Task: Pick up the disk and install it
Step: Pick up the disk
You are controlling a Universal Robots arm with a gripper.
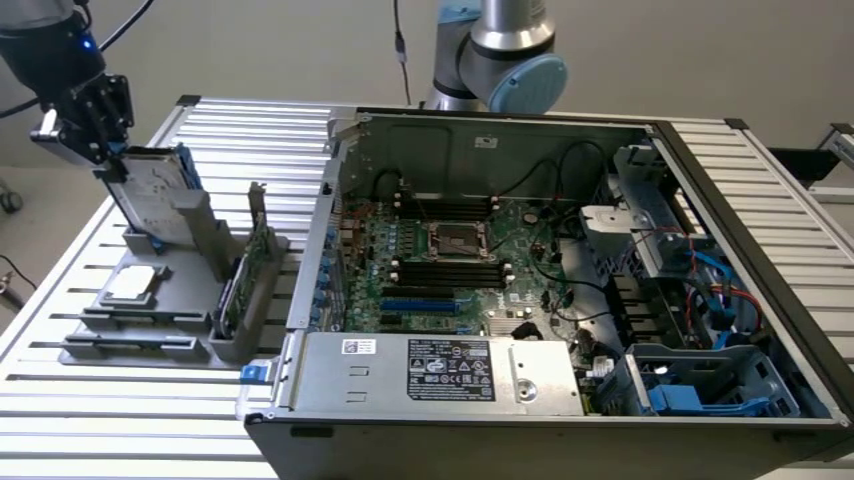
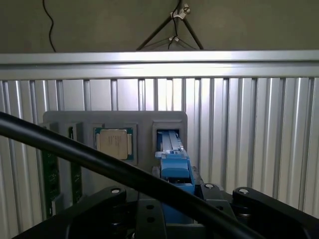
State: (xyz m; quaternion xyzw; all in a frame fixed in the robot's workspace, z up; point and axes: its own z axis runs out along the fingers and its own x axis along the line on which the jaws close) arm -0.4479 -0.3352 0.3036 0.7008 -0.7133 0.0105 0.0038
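Note:
The disk (image 1: 151, 196), silver-grey with blue side rails, stands on edge in the slot of a grey holder (image 1: 80, 352) on the exterior view's left. My gripper (image 1: 107, 160) is at its upper end, shut on it from both sides. The lower end of the disk is still at the slot. In the wrist view the blue rail of the disk (image 2: 174, 172) runs from the holder's slot up into my gripper (image 2: 174, 204), between its two black fingers (image 2: 112, 199).
An open computer case (image 1: 328, 170) lies to the exterior view's right of the holder, with a motherboard (image 1: 454, 260), a grey power-supply box (image 1: 441, 370) and a blue-lined bay (image 1: 707, 385). The holder also carries a square processor chip (image 1: 134, 285) and upright boards (image 1: 247, 270). A black cable (image 2: 99, 164) crosses the wrist view.

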